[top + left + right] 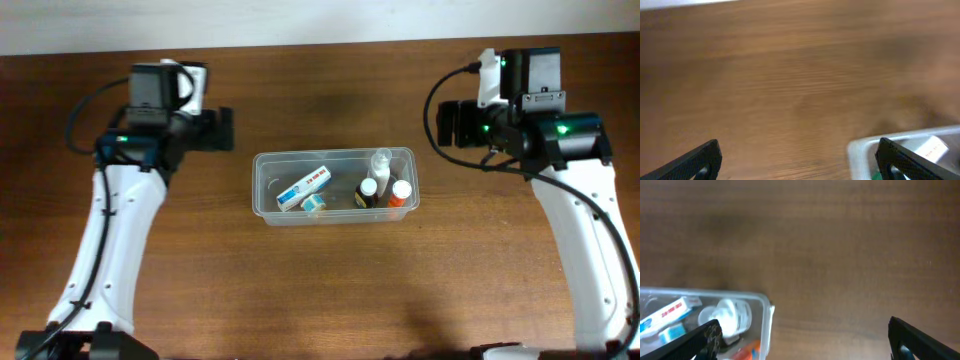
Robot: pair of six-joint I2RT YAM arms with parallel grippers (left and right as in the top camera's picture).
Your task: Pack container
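The clear plastic container (262, 185) sits at the table's middle. It holds a white box with red and blue print (303, 187), a small teal item (314, 204), a clear bottle with a white cap (380, 161), a dark bottle (367, 194) and an orange bottle (400, 193). My left gripper (799, 161) is open and empty to the container's upper left; the container's corner (860, 147) shows by its right finger. My right gripper (810, 340) is open and empty to the upper right, out past the container's end wall (766, 325).
Brown wooden table (330, 290) all around. A pale wall strip (300, 20) runs along the far edge. Both arms reach in from the front corners.
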